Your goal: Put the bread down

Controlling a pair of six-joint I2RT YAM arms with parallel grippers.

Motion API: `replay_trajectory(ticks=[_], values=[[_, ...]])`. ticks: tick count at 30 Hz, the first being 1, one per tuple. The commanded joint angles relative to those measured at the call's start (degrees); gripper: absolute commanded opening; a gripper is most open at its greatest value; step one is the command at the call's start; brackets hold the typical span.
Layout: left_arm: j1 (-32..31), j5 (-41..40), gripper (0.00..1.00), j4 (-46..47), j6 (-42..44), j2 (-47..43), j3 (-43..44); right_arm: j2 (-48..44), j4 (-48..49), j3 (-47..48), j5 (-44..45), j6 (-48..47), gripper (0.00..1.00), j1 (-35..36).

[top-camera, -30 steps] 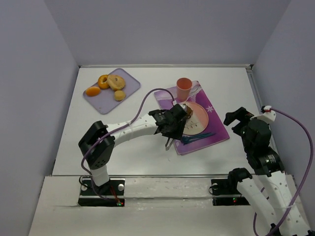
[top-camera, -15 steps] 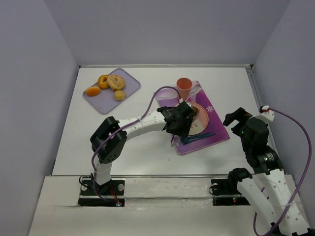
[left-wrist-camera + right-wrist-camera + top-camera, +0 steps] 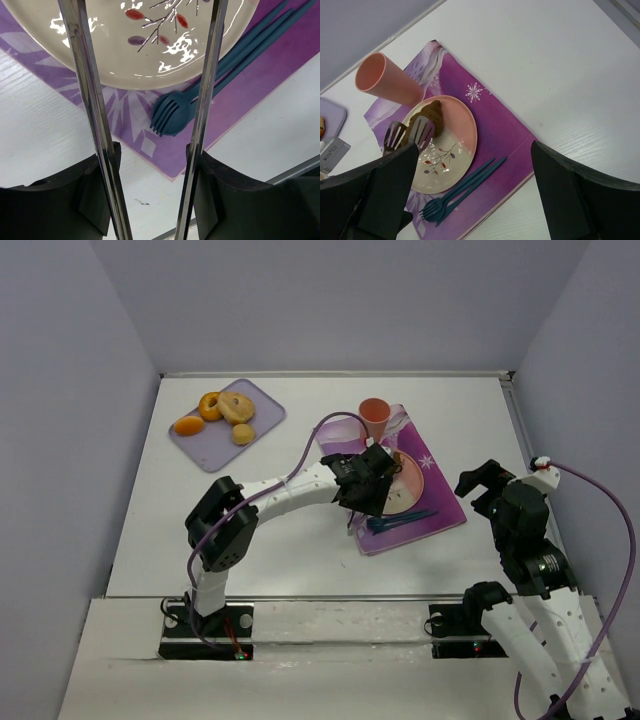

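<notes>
We see the bread (image 3: 427,120) on the pink plate (image 3: 460,140), L fingers (image 3: 421,128) w/ slotted tips parted around it. R fingers (image 3: 470,200) wide open, empty, off beside the purple mat (image 3: 500,125).

You saw two white-shelled arms with black joint housings. A purple cable (image 3: 300,455) looped along the left arm (image 3: 270,502); another trailed from the right arm (image 3: 525,540). Black base plates (image 3: 205,632) carried small indicator lights.
</notes>
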Motion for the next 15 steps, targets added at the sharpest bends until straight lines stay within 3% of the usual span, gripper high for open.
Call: replay_trajectory(ticks=[1,15], values=[[-0.2,-2.7,0.63,-3.3,1.4,-4.6,2.9,0.2,0.6,0.2,1.5,0.2,1.00,0.1],[0.7,-9.2,0.64,-4.5,-1.2,-21.6,-5.5,0.9,0.7,0.3,1.3,0.1,1.00,0.1]])
